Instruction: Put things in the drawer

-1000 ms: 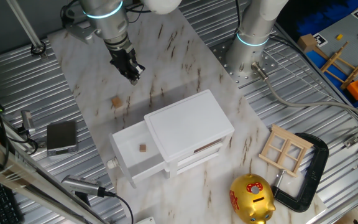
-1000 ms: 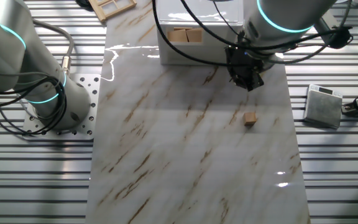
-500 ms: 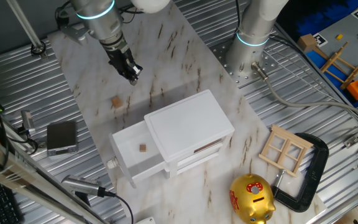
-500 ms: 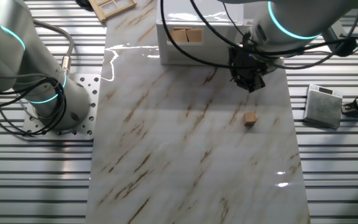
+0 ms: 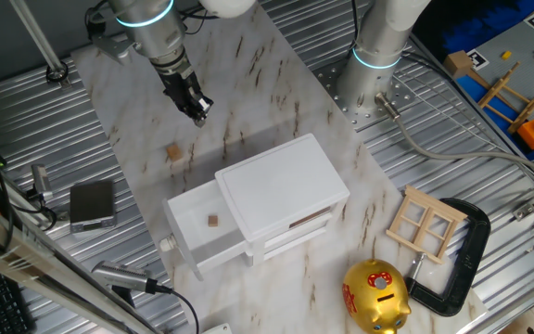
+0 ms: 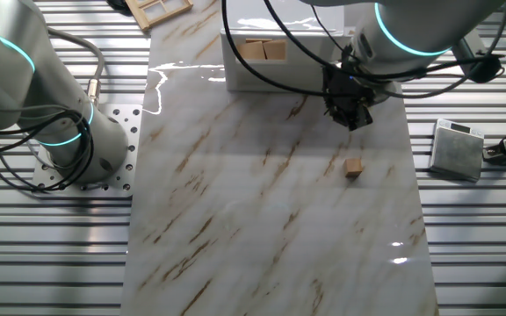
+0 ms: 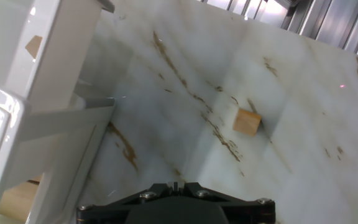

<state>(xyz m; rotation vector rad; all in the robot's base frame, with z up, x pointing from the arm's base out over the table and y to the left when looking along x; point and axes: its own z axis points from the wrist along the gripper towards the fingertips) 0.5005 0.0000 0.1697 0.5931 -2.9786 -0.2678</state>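
A tiny tan wooden cube (image 5: 172, 151) lies alone on the marble board, also visible as the cube (image 6: 353, 168) and the cube (image 7: 247, 122). My gripper (image 5: 197, 111) hangs shut and empty above the board, a short way beyond that cube and apart from it. Its tips show as the gripper (image 6: 351, 118) and, pressed together, the gripper (image 7: 174, 185). The white cabinet (image 5: 281, 190) has its top drawer (image 5: 185, 215) pulled out, with a round knob (image 5: 166, 244). One cube (image 5: 212, 221) lies inside the drawer. Two tan blocks (image 6: 263, 50) show in the cabinet's side.
A pale wooden window frame (image 5: 425, 223), a black clamp (image 5: 462, 250) and a gold piggy bank (image 5: 375, 295) sit right of the cabinet. A grey box (image 5: 92, 202) lies left of the board. A second arm's base (image 5: 378, 56) stands at the back.
Over the last second the shut gripper has stayed almost in place; in the last half second it has barely moved. The cubes have stayed in place.
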